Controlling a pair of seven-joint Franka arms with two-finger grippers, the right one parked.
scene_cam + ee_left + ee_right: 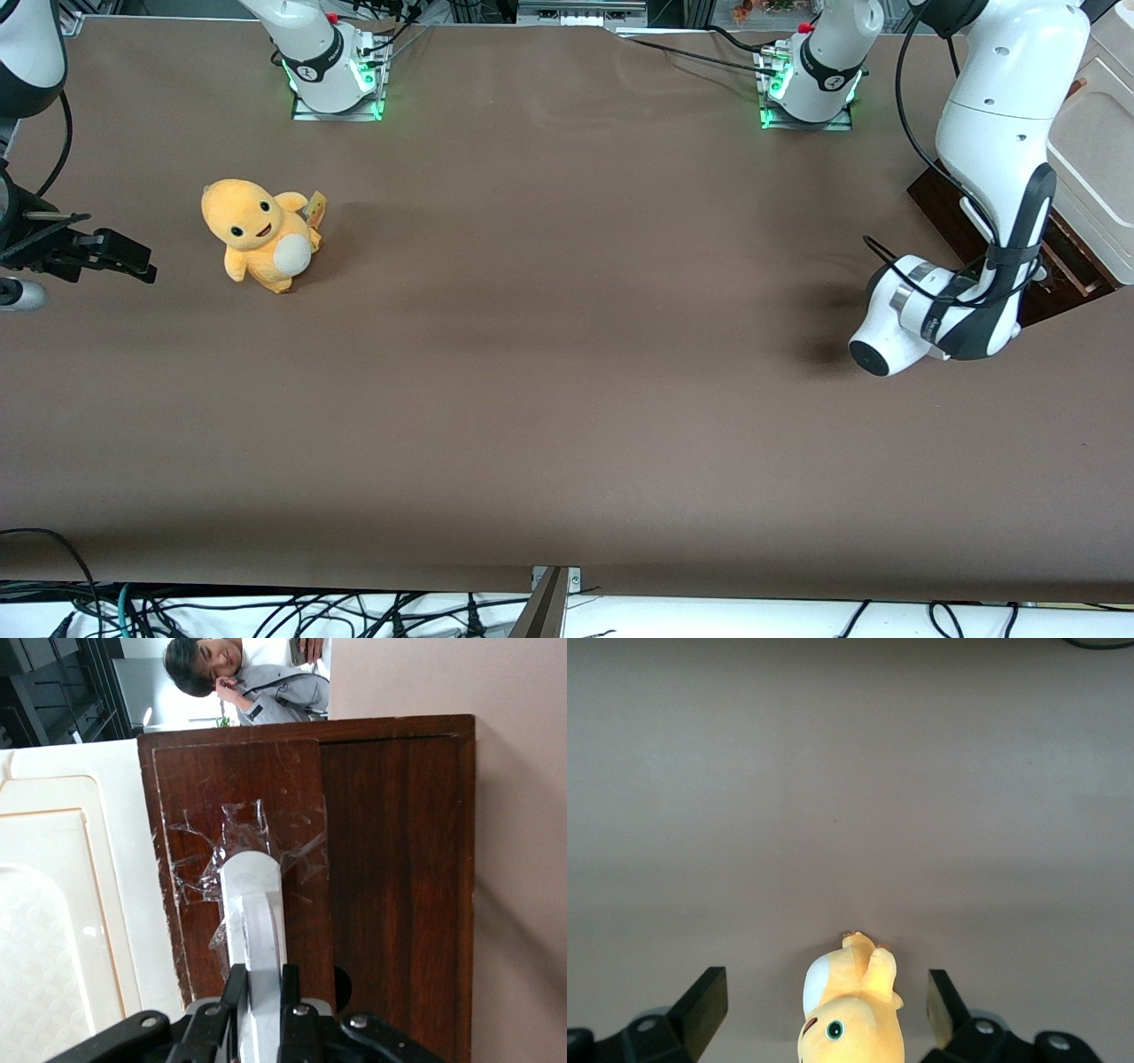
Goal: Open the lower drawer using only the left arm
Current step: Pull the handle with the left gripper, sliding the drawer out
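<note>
A yellow plush toy [257, 232] sits on the brown cloth-covered table [567, 354], well apart from the gripper, toward the parked arm's end, and poses no threat to the pull.

The large white jointed left arm [1001, 133] reaches down to the cabinet at its own end of the table. In the wrist view, its small black gripper [259, 992] is clenched on the long white bar handle [252, 895]. One black finger [235, 988] presses each flank of the bar.

The shallow dark-brown wooden lower drawer [239, 780] lies straight ahead of the fingertips, its front facing the hand. The cream plastic cabinet panel [53, 904] is just beside it. No pale inside shows, so I judge the drawer barely opened, if at all.

The risks, as I judge them:
- Crumpled clear tape [199, 873] surrounds the handle's foot, so the mounting may be weak and a hard tug could tear the bar loose.
- The grip sits near one end of the bar, so an off-axis pull could skew the drawer and jam it.
- The smooth bar could slip from between the fingers.
</note>
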